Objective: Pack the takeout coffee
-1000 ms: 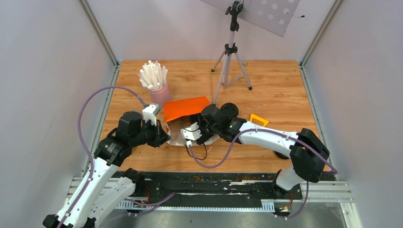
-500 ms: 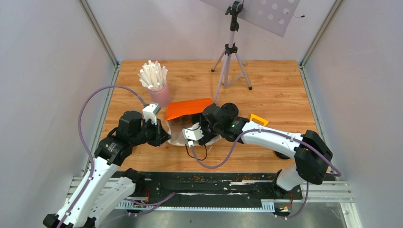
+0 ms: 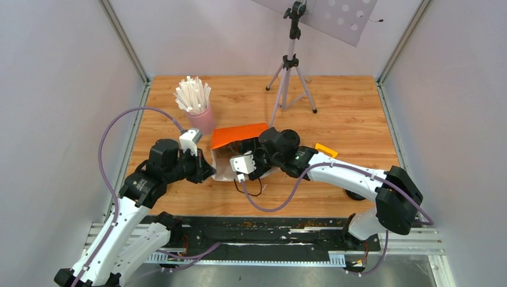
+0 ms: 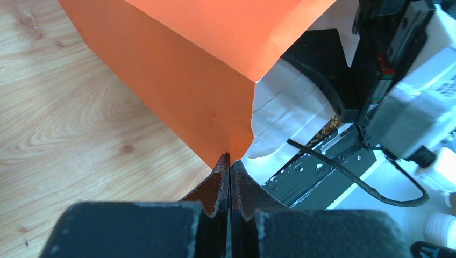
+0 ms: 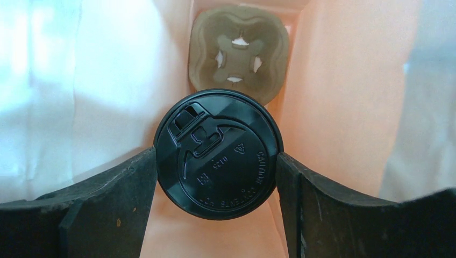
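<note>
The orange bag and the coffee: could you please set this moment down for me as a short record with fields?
left hand: shut, pinching a corner of the orange bag at its mouth
right hand: inside the bag, a finger on either side of the takeout coffee
takeout coffee: black lid on, held short of the pulp cup tray, not yet in it
pulp cup tray: at the far end of the bag, nothing in its slot
pink cup of sticks: behind the bag, untouched
</note>
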You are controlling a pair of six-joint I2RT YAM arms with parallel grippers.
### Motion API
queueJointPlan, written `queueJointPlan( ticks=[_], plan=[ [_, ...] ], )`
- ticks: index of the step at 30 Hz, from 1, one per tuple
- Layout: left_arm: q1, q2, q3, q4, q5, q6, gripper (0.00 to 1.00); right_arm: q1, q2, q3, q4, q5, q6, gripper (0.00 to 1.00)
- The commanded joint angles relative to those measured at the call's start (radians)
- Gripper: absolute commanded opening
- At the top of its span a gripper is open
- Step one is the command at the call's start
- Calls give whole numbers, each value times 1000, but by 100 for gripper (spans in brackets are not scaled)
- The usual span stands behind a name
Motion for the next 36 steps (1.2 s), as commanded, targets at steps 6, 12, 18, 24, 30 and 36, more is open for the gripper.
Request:
queueJointPlan(
  ticks=[6,12,18,24,30,36],
  plan=[
    [2,10,5,51,22,-8,3,30,-46,22,125,-154,86,48],
    [2,10,6,40,28,1,3,48,2,32,182,-177,117,48],
    [2,-6,-4,35,29,-8,3,58,38,32,232,-165,112,49],
    [2,-14,-12,26,31,-23,3,64,69,11,321,-110,76,48],
    [2,-16,-15,17,30,-22,3,65,100,22,337,-97,64,49],
    [2,-17,-17,27,19,-37,3,68,113,24,353,-107,60,49]
  ],
)
